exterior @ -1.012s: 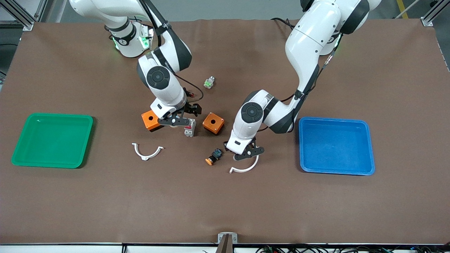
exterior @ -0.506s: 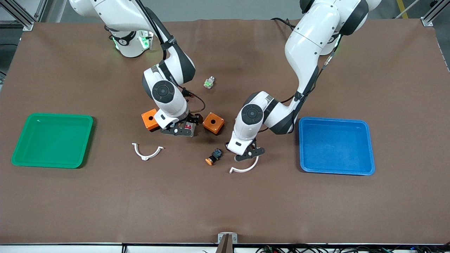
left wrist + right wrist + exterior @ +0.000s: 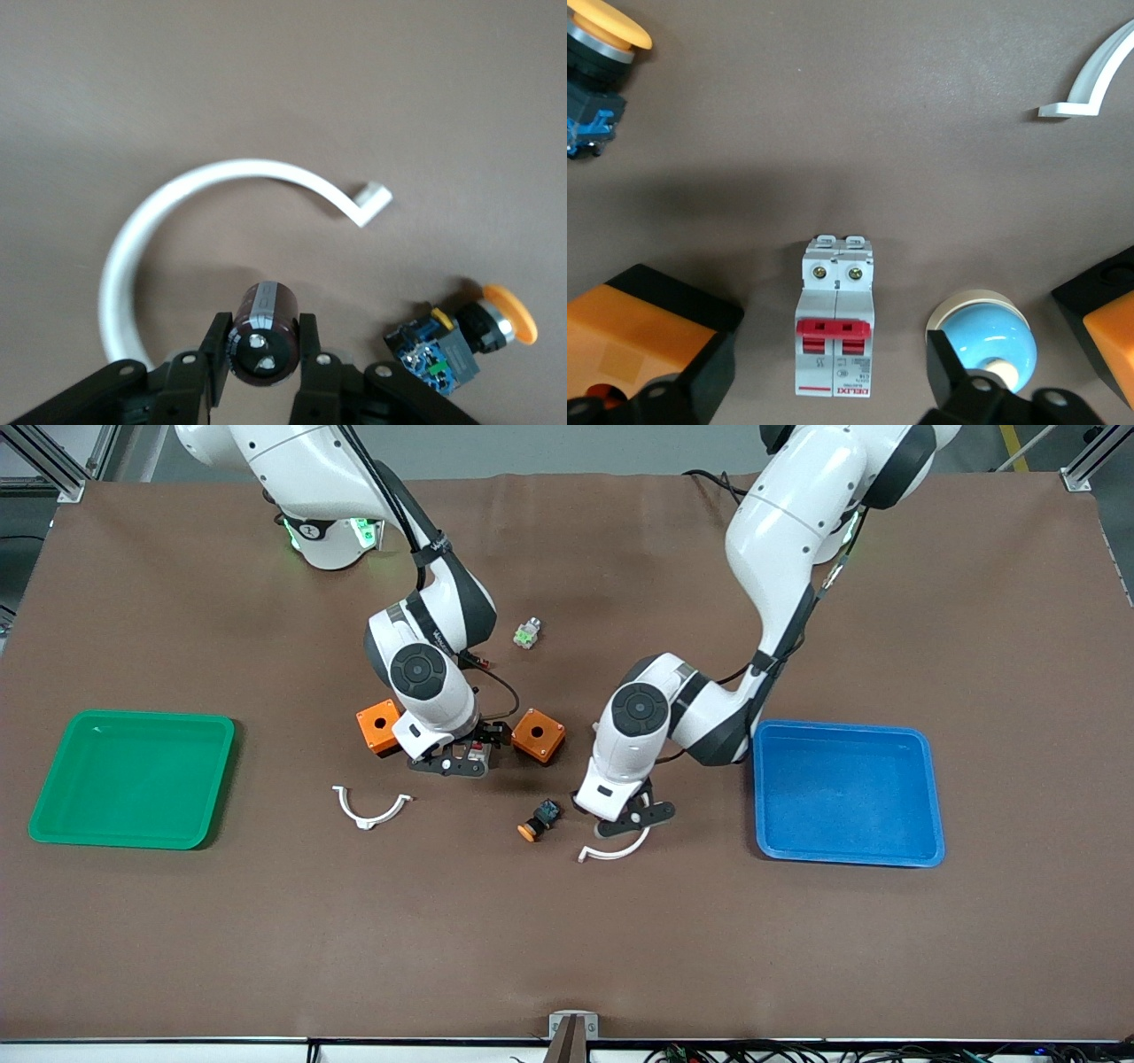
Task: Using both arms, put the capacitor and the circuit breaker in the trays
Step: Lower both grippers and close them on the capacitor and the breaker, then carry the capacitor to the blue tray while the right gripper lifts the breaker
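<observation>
Left gripper (image 3: 634,821) points straight down at the end of a sharply bent arm, low over the white curved clip (image 3: 614,851) beside the orange-capped push button (image 3: 539,821), its fingers (image 3: 213,354) closed on the capacitor (image 3: 263,334), which lies between them. Reaching down from its base, the right gripper (image 3: 461,760) sits low between the two orange boxes (image 3: 378,726) (image 3: 538,735), its fingers (image 3: 952,376) spread apart either side of the circuit breaker (image 3: 836,316), which lies flat on the brown table (image 3: 567,939) with its red levers (image 3: 835,335) up and does not appear gripped.
</observation>
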`<state>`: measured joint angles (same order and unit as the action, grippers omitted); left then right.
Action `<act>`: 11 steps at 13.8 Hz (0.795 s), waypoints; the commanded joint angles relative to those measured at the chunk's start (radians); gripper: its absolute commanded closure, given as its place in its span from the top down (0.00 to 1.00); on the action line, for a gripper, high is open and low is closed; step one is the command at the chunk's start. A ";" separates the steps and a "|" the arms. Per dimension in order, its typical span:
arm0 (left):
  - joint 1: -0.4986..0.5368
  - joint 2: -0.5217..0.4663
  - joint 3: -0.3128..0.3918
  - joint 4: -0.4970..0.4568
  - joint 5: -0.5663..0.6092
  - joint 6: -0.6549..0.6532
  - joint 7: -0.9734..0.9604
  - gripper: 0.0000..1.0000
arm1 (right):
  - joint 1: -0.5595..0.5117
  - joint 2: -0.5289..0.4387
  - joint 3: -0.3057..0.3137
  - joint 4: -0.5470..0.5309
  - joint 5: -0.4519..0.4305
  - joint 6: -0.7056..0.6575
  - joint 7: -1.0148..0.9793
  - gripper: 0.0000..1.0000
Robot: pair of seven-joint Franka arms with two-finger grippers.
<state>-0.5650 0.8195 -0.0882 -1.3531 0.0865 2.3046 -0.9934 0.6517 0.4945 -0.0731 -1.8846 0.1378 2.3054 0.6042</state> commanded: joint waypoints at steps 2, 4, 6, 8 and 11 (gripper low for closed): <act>0.066 -0.152 0.014 -0.059 0.042 -0.135 -0.022 0.03 | -0.009 0.019 0.006 0.018 0.003 0.008 0.014 0.80; 0.118 -0.200 0.016 -0.118 0.045 -0.136 -0.004 0.03 | -0.007 0.032 0.006 0.016 0.003 0.022 0.012 0.78; 0.175 -0.213 0.018 -0.132 0.047 -0.136 0.005 0.03 | -0.007 0.036 0.006 0.016 0.003 0.028 0.014 0.71; 0.241 -0.232 0.016 -0.168 0.090 -0.136 0.032 0.03 | -0.007 0.035 0.006 0.016 0.003 0.025 0.012 0.62; 0.342 -0.278 0.010 -0.263 0.118 -0.134 0.033 0.03 | -0.007 0.035 0.006 0.018 0.003 0.025 0.012 0.39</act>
<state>-0.2785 0.6170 -0.0683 -1.5126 0.1798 2.1610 -0.9653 0.6514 0.5225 -0.0739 -1.8822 0.1378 2.3309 0.6050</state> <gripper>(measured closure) 0.656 0.449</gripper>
